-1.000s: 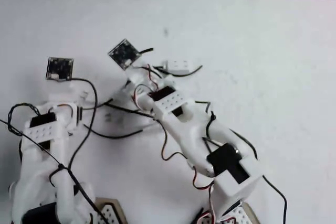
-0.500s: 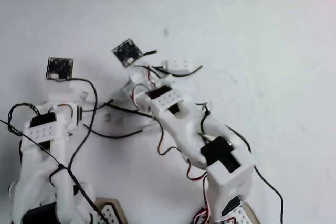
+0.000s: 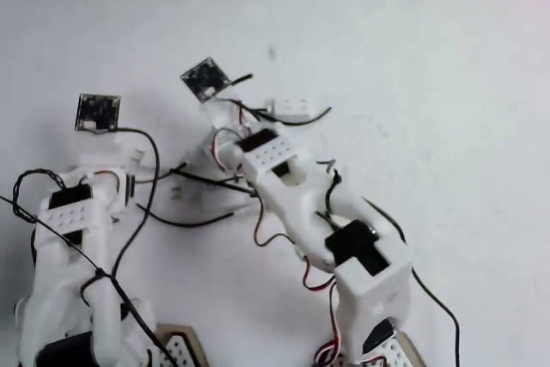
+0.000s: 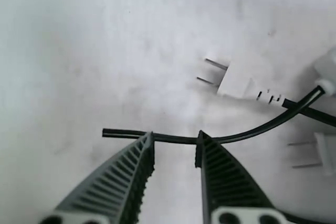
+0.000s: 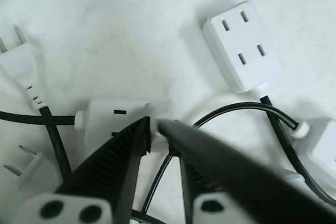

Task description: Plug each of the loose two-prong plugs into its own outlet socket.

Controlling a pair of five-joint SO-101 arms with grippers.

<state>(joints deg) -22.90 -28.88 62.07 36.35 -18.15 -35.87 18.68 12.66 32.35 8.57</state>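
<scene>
Motion belongs to the right arm (image 3: 288, 195): over the last second its elbow has swung left, while the left arm (image 3: 73, 212) has kept still. The right gripper (image 5: 154, 125) is pinched narrow on the end of one outlet socket (image 5: 110, 115); a second socket (image 5: 242, 45) lies apart from it. The left gripper (image 4: 175, 141) stands slightly open, tips straddling a black cable (image 4: 126, 134). Two plugs lie unplugged on the table: the first plug (image 4: 237, 78) just past the cable, the second plug (image 4: 321, 153) nearby.
</scene>
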